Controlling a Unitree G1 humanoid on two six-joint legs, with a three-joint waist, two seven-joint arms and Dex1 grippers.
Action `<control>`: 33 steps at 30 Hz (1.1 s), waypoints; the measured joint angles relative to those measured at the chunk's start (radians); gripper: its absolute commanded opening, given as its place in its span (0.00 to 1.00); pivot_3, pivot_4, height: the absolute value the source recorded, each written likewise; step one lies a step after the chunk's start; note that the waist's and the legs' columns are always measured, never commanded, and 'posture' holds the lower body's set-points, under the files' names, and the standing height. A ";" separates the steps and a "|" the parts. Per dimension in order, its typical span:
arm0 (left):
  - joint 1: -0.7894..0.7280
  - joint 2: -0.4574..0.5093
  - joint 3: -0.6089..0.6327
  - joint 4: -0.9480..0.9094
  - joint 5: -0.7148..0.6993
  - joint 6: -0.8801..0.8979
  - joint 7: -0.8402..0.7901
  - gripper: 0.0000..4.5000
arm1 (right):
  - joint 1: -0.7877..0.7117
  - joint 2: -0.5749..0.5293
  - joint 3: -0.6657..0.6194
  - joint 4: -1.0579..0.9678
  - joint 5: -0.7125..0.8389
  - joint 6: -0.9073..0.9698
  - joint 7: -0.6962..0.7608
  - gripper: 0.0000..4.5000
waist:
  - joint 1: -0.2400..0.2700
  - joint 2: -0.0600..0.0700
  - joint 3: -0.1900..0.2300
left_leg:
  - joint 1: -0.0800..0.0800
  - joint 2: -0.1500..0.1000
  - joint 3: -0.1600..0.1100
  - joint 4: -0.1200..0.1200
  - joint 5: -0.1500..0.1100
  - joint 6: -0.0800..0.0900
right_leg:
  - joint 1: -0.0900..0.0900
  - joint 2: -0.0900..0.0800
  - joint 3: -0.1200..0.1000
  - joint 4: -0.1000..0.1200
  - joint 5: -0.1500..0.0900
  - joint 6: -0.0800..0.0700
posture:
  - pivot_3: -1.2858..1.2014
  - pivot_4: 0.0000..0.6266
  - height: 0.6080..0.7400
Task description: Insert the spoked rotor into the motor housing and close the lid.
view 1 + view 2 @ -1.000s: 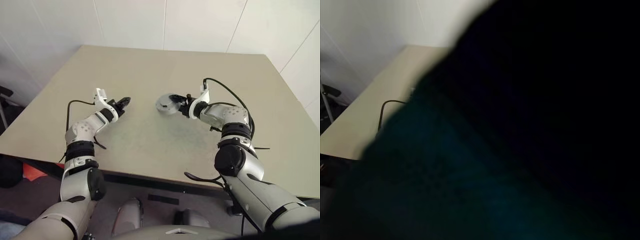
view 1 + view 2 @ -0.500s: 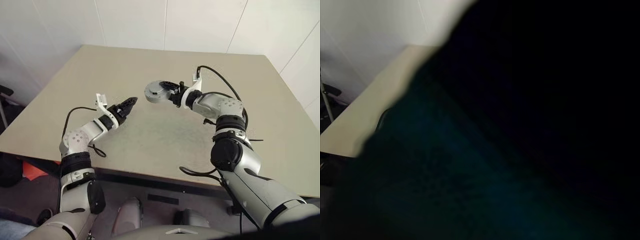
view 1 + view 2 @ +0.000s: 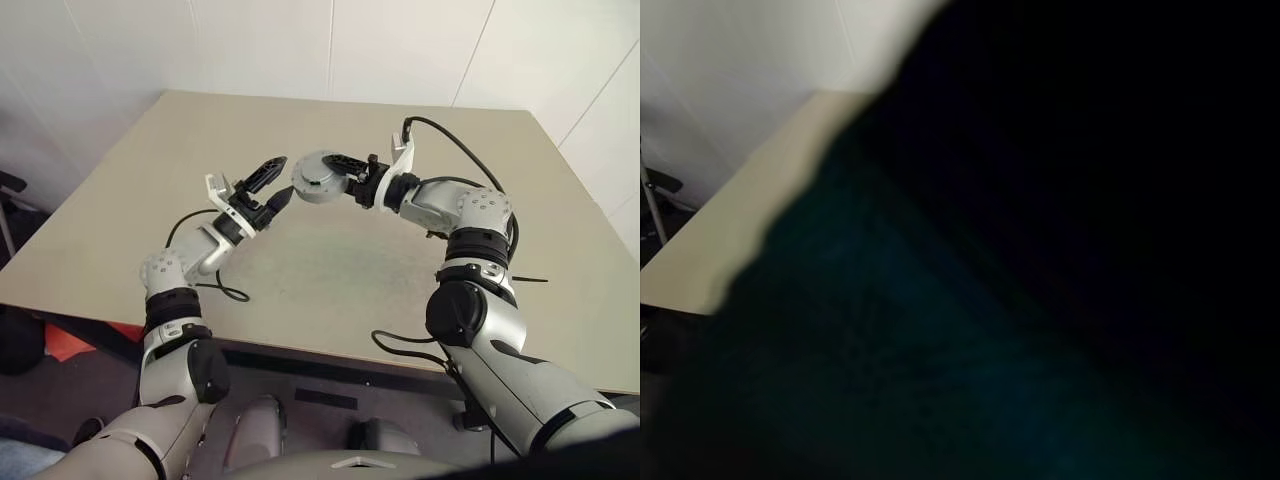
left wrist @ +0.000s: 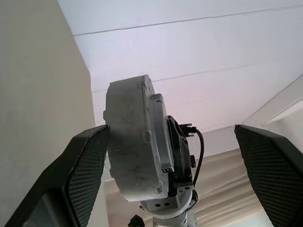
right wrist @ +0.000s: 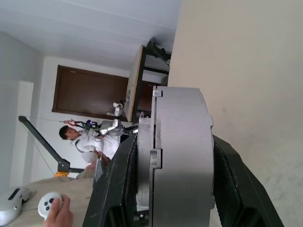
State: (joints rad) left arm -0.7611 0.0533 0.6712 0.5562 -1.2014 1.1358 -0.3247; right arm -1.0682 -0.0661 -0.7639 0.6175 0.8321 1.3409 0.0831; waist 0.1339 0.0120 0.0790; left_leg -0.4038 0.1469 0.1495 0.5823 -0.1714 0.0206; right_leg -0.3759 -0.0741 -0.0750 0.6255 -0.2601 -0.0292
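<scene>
The motor housing [image 3: 314,182] is a squat grey round held up off the table, level, with my right gripper [image 3: 342,176] shut on it. In the right wrist view its rim [image 5: 182,156] sits between the two black fingers [image 5: 118,189], and a seam splits it into two stacked halves. The lid lies flat against it; I cannot tell which half it is. My left gripper [image 3: 287,176] is open just left of the housing. In the left wrist view the housing [image 4: 135,142] stands between the wide-apart pads [image 4: 87,175], close to one of them. The spoked rotor is hidden.
The beige table [image 3: 330,270] spreads under both arms, with white wall panels behind it. A dark shape covers most of the right eye view. In the right wrist view a person [image 5: 94,139] stands far off and a hand [image 5: 57,210] holds a controller.
My right gripper has lifted the housing up and to the left. My left gripper has opened, rolled, and risen to the right until it flanks the housing.
</scene>
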 measured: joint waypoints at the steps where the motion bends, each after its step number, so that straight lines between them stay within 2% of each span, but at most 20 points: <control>1: -0.018 -0.007 -0.006 0.028 0.003 -0.007 -0.008 0.99 | 0.000 0.005 0.000 -0.006 0.003 0.011 -0.001 0.47 | 0.000 0.000 0.000 | 0.000 0.000 0.000 0.000 0.000 0.000 | 0.000 0.000 0.000 0.000 0.000 0.000 | 0.52 0.00 1.00; 11: -0.071 -0.020 -0.087 0.113 0.050 -0.029 -0.076 0.99 | 0.006 0.038 0.013 -0.061 0.033 0.050 -0.036 0.47 | 0.009 0.000 0.000 | 0.000 0.000 0.000 0.000 0.001 -0.001 | 0.000 0.000 0.000 0.000 0.001 0.002 | 0.52 0.00 1.00; 32: 0.008 -0.016 -0.093 0.029 0.047 -0.045 -0.085 0.99 | 0.007 -0.009 0.025 0.020 0.033 -0.053 -0.047 0.47 | 0.015 0.000 0.000 | 0.001 0.000 0.000 0.000 0.002 -0.003 | 0.001 0.000 0.000 0.000 0.003 0.002 | 0.52 0.00 1.00; 33: 0.008 -0.017 -0.094 0.030 0.049 -0.053 -0.085 0.95 | 0.007 -0.010 0.027 0.020 0.033 -0.053 -0.047 0.47 | 0.015 0.000 0.000 | 0.001 0.000 0.000 0.000 0.002 -0.003 | 0.001 0.000 0.000 0.000 0.003 0.003 | 0.52 0.00 1.00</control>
State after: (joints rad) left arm -0.7534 0.0360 0.5770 0.5857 -1.1526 1.0824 -0.4098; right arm -1.0615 -0.0757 -0.7371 0.6374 0.8648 1.2876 0.0360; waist 0.1487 0.0121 0.0790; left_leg -0.4032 0.1470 0.1493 0.5821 -0.1694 0.0172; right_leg -0.3750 -0.0742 -0.0751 0.6255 -0.2574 -0.0267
